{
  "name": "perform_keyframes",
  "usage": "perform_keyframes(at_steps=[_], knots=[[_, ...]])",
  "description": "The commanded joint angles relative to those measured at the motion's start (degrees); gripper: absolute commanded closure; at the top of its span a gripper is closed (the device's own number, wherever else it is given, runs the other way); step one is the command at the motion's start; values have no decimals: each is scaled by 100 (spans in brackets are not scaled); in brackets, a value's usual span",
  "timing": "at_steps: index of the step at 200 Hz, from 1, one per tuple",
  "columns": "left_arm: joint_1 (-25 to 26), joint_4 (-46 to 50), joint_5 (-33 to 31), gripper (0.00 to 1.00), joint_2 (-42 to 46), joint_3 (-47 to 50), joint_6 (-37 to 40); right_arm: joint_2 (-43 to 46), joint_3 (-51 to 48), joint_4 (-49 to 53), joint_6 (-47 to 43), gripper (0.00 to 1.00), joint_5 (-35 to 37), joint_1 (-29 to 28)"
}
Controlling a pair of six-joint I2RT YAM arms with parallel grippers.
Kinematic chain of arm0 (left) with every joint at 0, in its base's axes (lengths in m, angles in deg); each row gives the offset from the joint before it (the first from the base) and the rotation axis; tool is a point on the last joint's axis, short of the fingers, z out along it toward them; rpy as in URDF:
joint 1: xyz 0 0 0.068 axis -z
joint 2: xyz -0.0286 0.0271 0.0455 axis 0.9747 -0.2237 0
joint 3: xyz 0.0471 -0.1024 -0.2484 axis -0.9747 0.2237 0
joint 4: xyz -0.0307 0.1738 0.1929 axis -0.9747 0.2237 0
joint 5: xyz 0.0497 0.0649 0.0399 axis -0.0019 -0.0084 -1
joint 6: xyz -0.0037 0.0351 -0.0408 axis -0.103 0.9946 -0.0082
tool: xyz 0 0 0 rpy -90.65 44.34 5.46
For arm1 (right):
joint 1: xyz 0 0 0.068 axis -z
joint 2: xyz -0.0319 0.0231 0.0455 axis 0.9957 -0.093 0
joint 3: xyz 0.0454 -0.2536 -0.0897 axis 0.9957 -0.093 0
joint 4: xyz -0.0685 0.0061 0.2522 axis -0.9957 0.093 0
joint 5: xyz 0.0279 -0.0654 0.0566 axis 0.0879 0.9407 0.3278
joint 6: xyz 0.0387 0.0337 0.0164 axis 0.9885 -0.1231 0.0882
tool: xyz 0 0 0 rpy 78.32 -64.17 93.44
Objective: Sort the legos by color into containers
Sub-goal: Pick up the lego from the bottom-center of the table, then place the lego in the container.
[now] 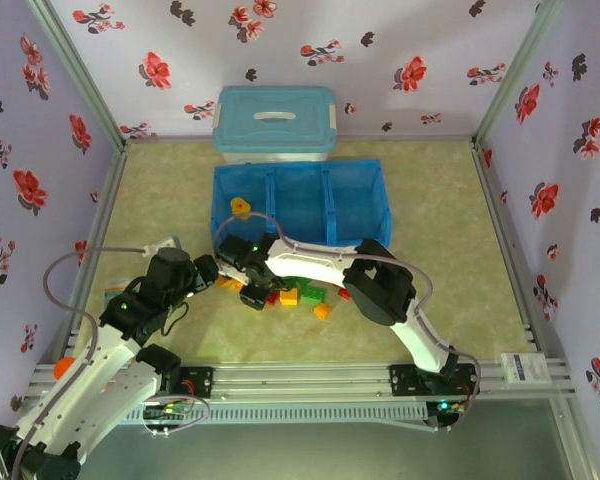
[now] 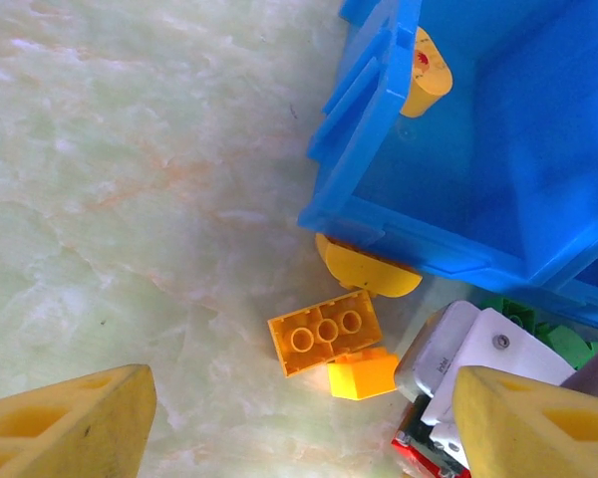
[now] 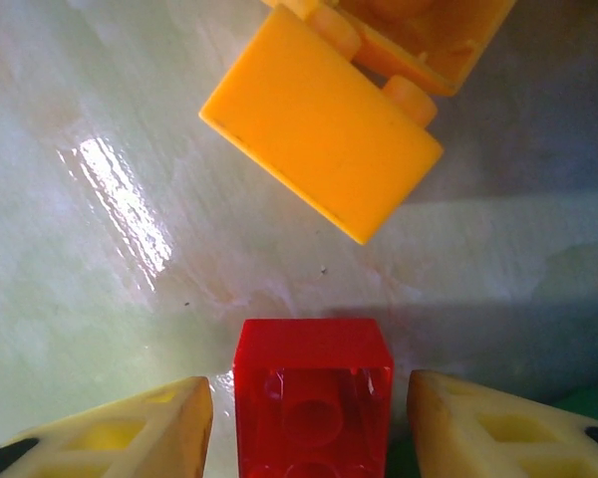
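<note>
Near the front wall of the blue tray (image 1: 355,210), loose legos (image 1: 295,293) lie on the table (image 1: 450,300), unsorted. We log the step as: pick, red brick.

The right gripper (image 3: 309,398) sits low over the table with the red brick (image 3: 312,354) between its fingers (image 3: 110,438). Its jaws are narrow with a thin gap showing on each side, so we call it not yet pinched, nothing held. An orange block (image 3: 319,139) lies just beyond the red one, apart from it.

The left gripper (image 2: 299,418) hovers wide and empty beside the tray corner. It looks down on a three-hole orange brick (image 2: 324,334) with a small orange cube (image 2: 364,373) touching it. A yellow curved piece (image 2: 369,274) lies against the tray's outer wall. One yellow piece (image 1: 240,207) is already in the left compartment.

We judge the task early, since most bricks are outside the tray. The next move calls for:
- shutting squarely on the red brick's flat sides
- lifting straight up, clear of the orange block
- carrying it over the front wall
- dropping it into a compartment other than the yellow one

Which of the other two compartments takes red we cannot tell. The left arm sits close to that path, so we flag a clash risk.
</note>
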Motion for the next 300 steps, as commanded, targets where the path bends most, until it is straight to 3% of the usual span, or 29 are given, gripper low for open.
perform_keyframes(at_steps=[1,36,68,104,126,161,187,228,273,300], knots=[[13,99,-137,22,17,-119,-30,-162,89,109,-52,49,73,-86],[13,126,-137,22,43,-109,-13,-52,119,176,49,69,219,-128],[13,113,-129,22,50,-133,36,491,34,212,184,70,229,-152],[45,-74,37,22,16,-140,187,1749,-272,43,213,71,324,86],[154,-245,86,21,-33,-132,268,2540,-544,-175,421,71,646,704],[471,-500,83,22,-250,-142,355,3326,-1100,-610,919,70,1269,2152],[706,-705,84,21,-456,-170,417,3200,-1252,-716,1165,69,946,3091],[1116,-998,89,21,-764,-246,571,2642,-1323,-896,1401,69,715,3842],[1519,-983,114,21,-1602,-516,584,2264,-1228,-1009,1540,61,483,4104],[1750,-1236,299,20,-2011,-565,557,2382,-1217,-1002,1630,24,730,4101]])
